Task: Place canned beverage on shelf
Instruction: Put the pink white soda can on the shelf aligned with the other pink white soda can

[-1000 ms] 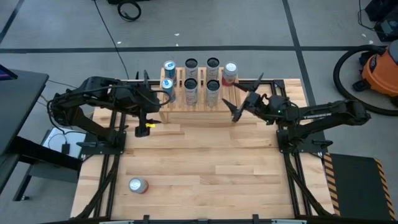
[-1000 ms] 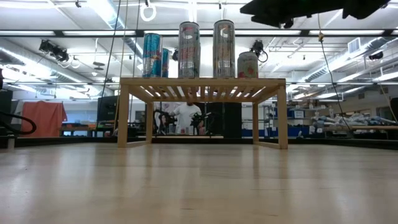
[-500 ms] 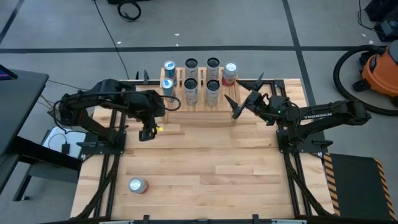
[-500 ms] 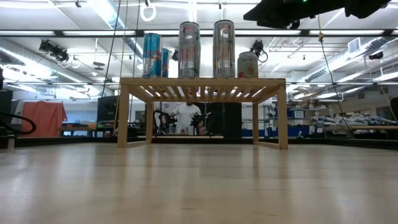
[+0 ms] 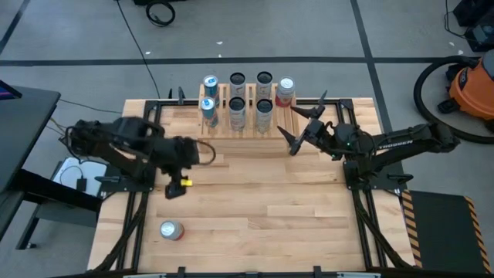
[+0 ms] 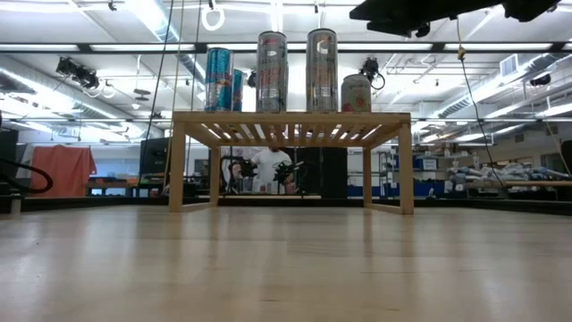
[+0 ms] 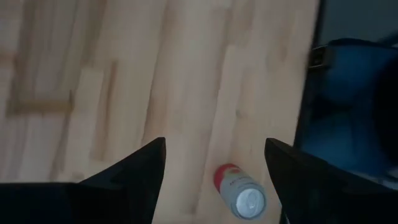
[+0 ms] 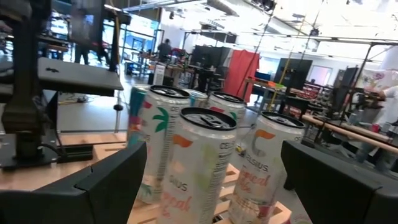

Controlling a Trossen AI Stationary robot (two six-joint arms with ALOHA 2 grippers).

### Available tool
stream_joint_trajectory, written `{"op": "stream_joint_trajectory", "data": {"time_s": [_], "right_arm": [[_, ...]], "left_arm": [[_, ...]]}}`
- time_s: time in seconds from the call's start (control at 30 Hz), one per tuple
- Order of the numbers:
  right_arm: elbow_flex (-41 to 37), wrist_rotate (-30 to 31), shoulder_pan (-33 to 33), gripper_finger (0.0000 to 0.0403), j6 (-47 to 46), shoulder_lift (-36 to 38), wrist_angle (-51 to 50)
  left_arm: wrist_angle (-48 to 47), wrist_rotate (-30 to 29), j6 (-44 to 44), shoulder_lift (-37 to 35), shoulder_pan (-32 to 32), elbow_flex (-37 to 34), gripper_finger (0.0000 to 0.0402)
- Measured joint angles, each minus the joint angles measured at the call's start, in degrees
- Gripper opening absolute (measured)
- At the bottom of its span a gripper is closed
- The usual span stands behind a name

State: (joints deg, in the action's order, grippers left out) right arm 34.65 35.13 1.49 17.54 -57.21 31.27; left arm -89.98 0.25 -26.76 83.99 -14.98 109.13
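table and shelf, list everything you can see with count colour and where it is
shelf: one, light wood slats, far middle of the table.
tall pale cans: four, pale bodies with dark tops, upright in a two-by-two block on the shelf.
blue cans: two, upright at the shelf's left end.
short red can: one, silver top, upright at the shelf's back right corner.
loose can: one, red and silver, upright near the table's front left.
vacuum: one, orange, floor at far right.
left claw: open, empty, over the table's left side.
right claw: open, empty, beside the shelf's right end.
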Motion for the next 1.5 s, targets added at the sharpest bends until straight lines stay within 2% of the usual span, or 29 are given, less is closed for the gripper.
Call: {"op": "stream_joint_trajectory", "data": {"time_s": [0.1, 0.43, 0.63, 0.83, 0.97, 1.1, 1.33, 1.5], "right_arm": [[0.00, -0.02, 1.15, 0.0383, 0.00, 0.00, 0.01], [0.00, -0.04, 4.55, 0.0383, -0.57, 1.06, 0.24], [0.00, -0.04, 6.50, 0.0383, -1.07, 1.42, 0.44], [0.00, -0.04, 8.11, 0.0383, -1.07, 1.40, 0.40], [0.00, -0.04, 9.11, 0.0383, -1.07, 1.40, 0.39], [0.00, -0.04, 9.92, 0.0383, -1.06, 1.40, 0.39], [0.00, -0.06, 10.13, 0.0383, -0.43, 1.40, -0.92], [0.00, -0.06, 10.13, 0.0383, -0.21, 1.40, -1.95]], "left_arm": [[0.01, -1.77, -7.77, -0.13, -4.37, -4.40, 0.0275], [0.95, -0.34, -29.68, -0.38, -18.49, -18.54, 0.0275], [8.51, -0.49, -42.80, -0.39, -26.26, -24.48, 0.0275], [12.94, -1.55, -61.90, -0.39, -31.97, -30.08, 0.0275], [17.26, -1.38, -65.62, -0.37, -33.74, -31.49, 0.0275], [17.48, -2.24, -71.16, -0.37, -34.83, -31.57, 0.0275], [17.80, -2.42, -85.78, -0.37, -34.16, -31.57, 0.0275], [17.82, -2.34, -91.87, 0.26, -33.39, -31.55, 0.0275]]}}
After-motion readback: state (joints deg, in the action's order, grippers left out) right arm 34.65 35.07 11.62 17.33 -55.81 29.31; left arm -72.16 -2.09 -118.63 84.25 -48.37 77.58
